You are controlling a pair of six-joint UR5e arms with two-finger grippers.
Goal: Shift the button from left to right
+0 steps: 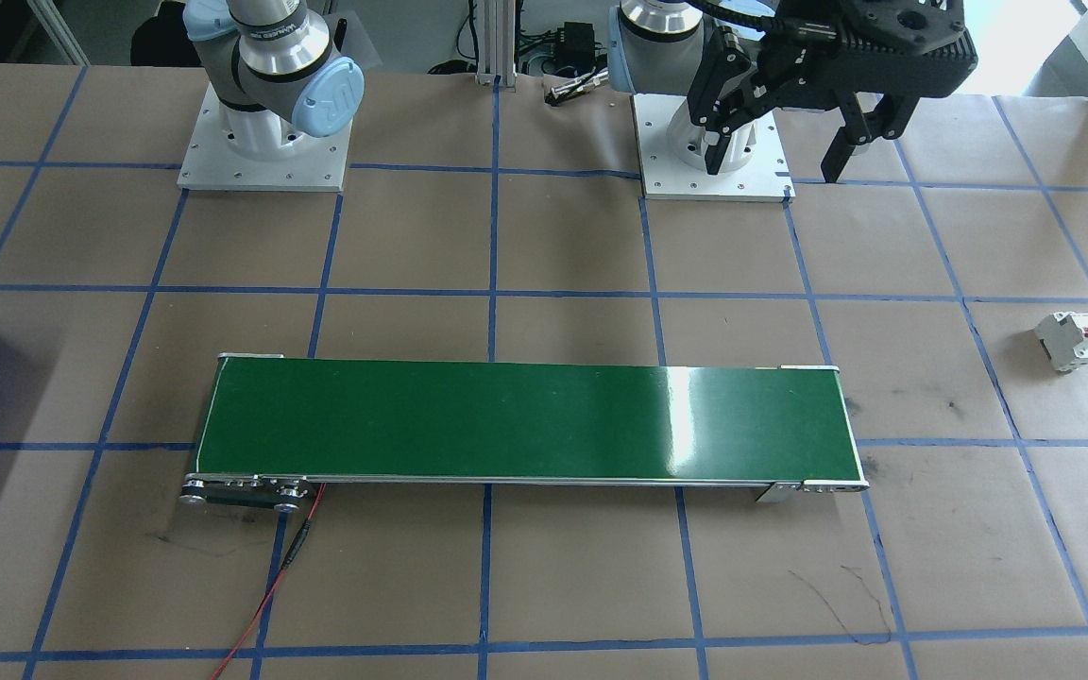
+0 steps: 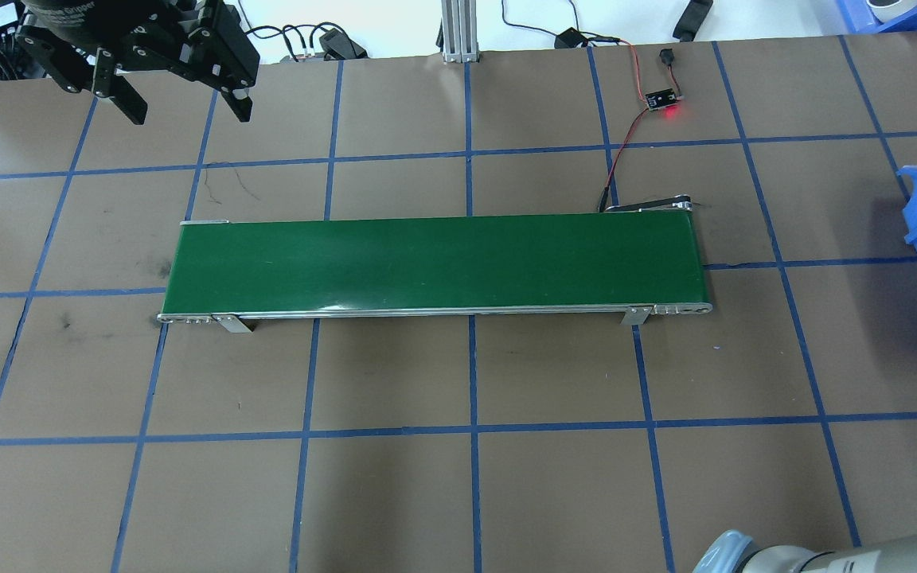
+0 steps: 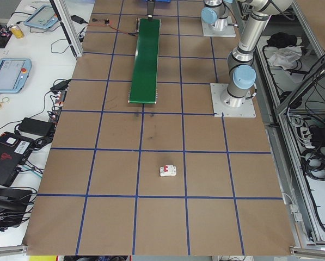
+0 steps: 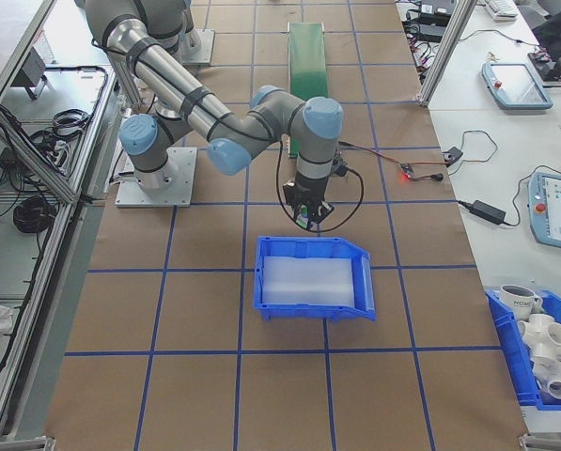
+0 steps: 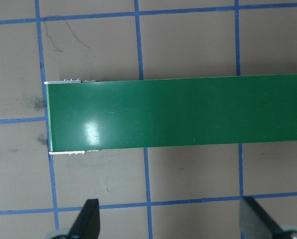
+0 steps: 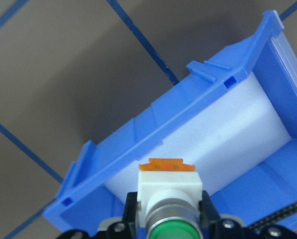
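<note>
Right gripper [image 6: 170, 226] at the bottom centre of the right wrist view is clamped on the button [image 6: 170, 194]: green cap toward the camera, white body between the jaws, orange base pointing out. In that view the button hangs over the near wall of the blue bin [image 6: 138, 134], whose white foam floor shows just beyond. In the exterior right view the same gripper [image 4: 309, 212] sits just above the bin's [image 4: 313, 282] far rim, mid-frame. Left gripper [image 1: 780, 142], upper right of the front-facing view, is spread wide and holds nothing, parked high near its base; the green conveyor [image 2: 435, 263] is bare and the circuit breaker [image 1: 1068, 340] lies apart at right.

Step looks like the final carry, placing into the bin. Next move probably calls for shifting further over the foam, lowering, then releasing. Rim clearance is the risk.
</note>
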